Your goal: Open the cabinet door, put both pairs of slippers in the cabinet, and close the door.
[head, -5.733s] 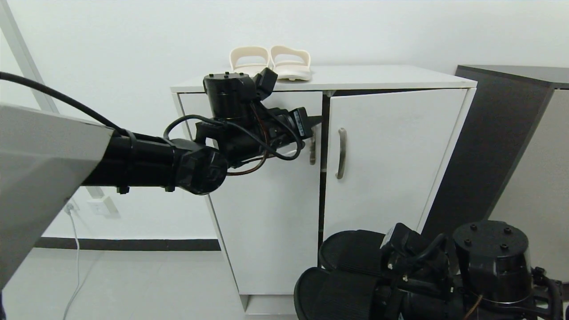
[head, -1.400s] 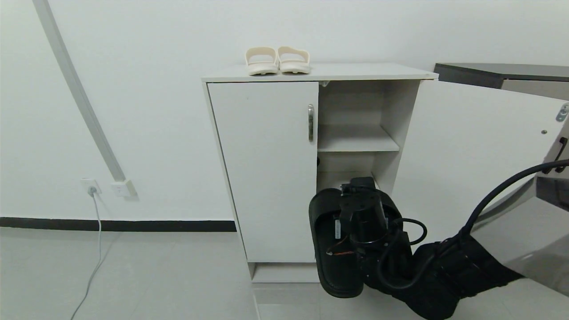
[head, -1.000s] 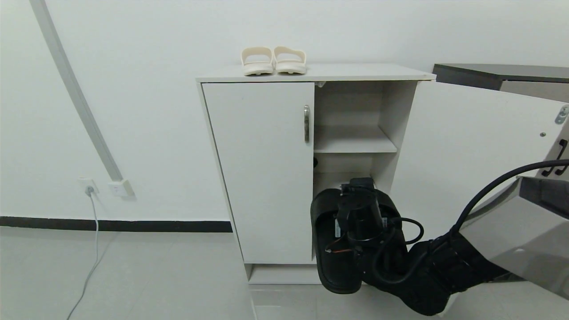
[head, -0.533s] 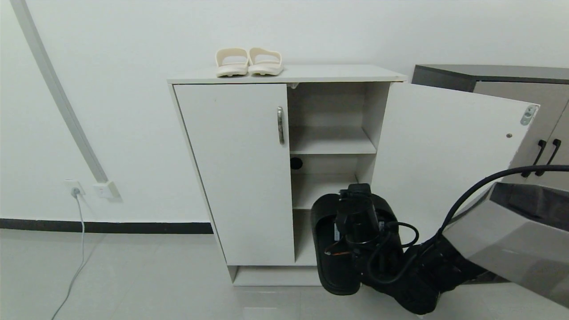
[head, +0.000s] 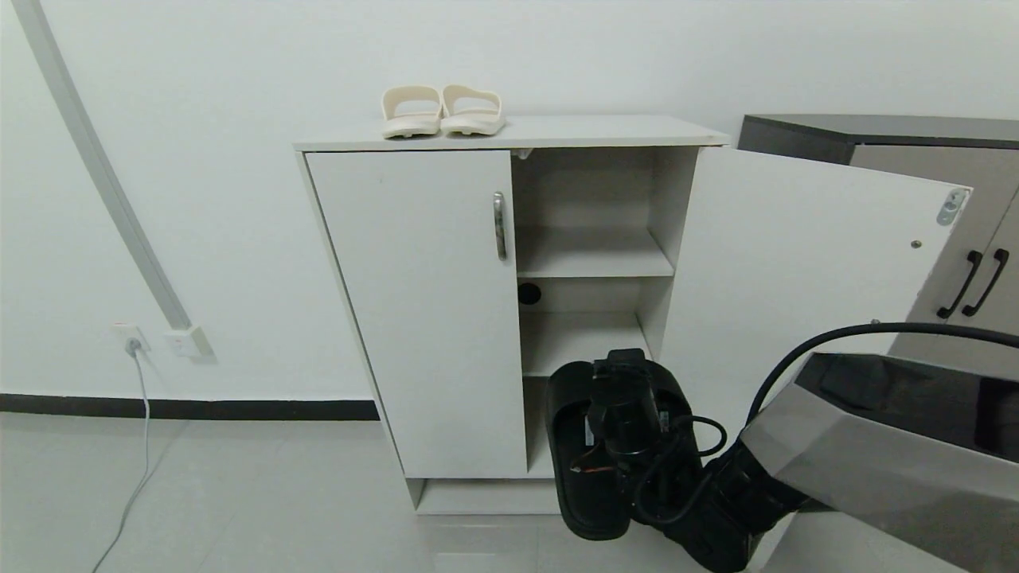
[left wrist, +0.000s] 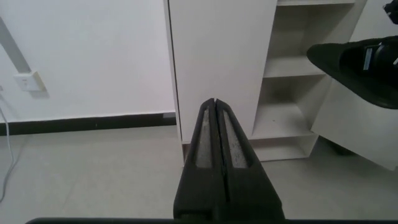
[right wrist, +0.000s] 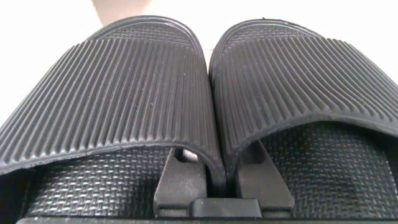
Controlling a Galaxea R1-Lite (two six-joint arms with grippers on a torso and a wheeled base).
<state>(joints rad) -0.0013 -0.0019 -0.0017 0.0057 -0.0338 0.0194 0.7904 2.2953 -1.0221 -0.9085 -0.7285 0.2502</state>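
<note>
Both fingers [right wrist: 180, 183] of my right gripper [right wrist: 214, 163] are pinched onto the inner strap edges of the pair of black ribbed rubber slippers [head: 579, 469], holding the two pressed side by side as one bundle. The head view shows that bundle low in front of the tall white cabinet [head: 509, 131], tilted only a little, nearly flat, just before the bottom compartment and below the lower shelf [head: 579, 338]. The open right door [head: 796, 270] stands swung wide beside my arm, and the closed left door [head: 414, 302] covers the other half. I judge the step in hand to be carrying this pair inside, and doing it well means keeping the soles nearly level. I should ease straight into the gap between the two door edges without brushing either. I would clear the shelf lip, push deep enough that the heels will not foul the closing door, and let go only once the soles rest on a board. One tier should stay free for the pair of cream moulded slippers [head: 442, 111], which sit on the cabinet top near its back edge. My left gripper [left wrist: 215, 118] is pressed together on nothing, low over the grey tiled floor [head: 239, 509], facing the cabinet front and well clear.
</note>
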